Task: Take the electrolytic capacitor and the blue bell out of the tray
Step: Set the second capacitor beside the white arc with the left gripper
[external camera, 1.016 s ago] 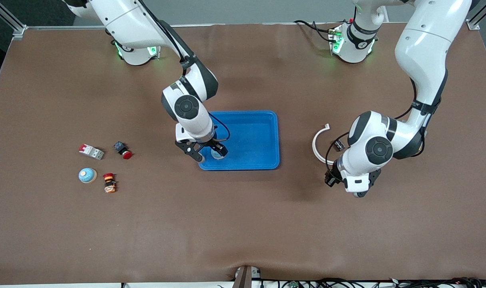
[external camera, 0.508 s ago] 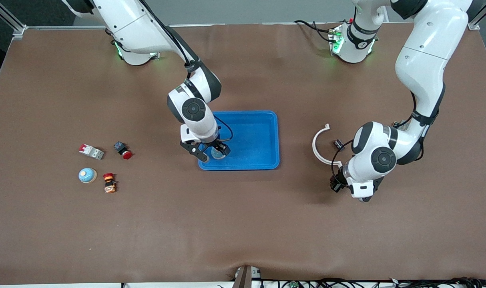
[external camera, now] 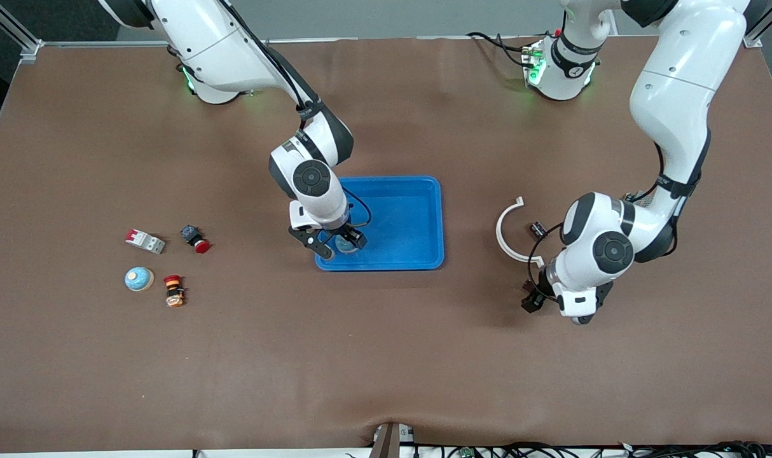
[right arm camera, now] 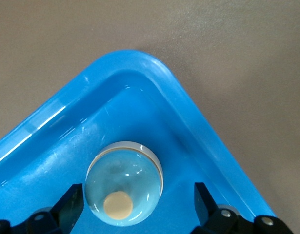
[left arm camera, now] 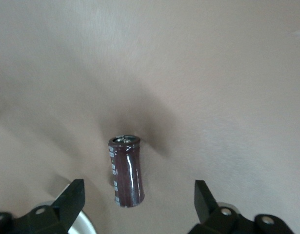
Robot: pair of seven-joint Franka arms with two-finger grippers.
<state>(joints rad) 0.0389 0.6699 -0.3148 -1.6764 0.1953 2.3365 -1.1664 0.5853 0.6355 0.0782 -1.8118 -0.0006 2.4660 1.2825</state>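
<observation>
A light blue bell point(right arm camera: 124, 183) with a tan button sits in the blue tray point(external camera: 411, 216), in the corner nearest the front camera at the right arm's end; it also shows in the front view point(external camera: 346, 245). My right gripper point(right arm camera: 138, 192) is open, with one finger on each side of the bell point(external camera: 336, 243). A dark maroon capacitor point(left arm camera: 126, 170) lies on the brown table. My left gripper point(left arm camera: 138, 191) is open just over it, fingers well apart. In the front view the left gripper point(external camera: 531, 299) hides the capacitor.
A second light blue bell point(external camera: 138, 278), a red-and-white breaker point(external camera: 145, 241), a red push button point(external camera: 195, 238) and a red-and-orange button point(external camera: 173, 290) lie toward the right arm's end. A white curved strip point(external camera: 510, 232) and a small black part point(external camera: 538, 229) lie beside the left arm.
My left gripper has moved from beside the white strip toward the front camera. My right gripper has shifted slightly over the tray corner, staying around the bell.
</observation>
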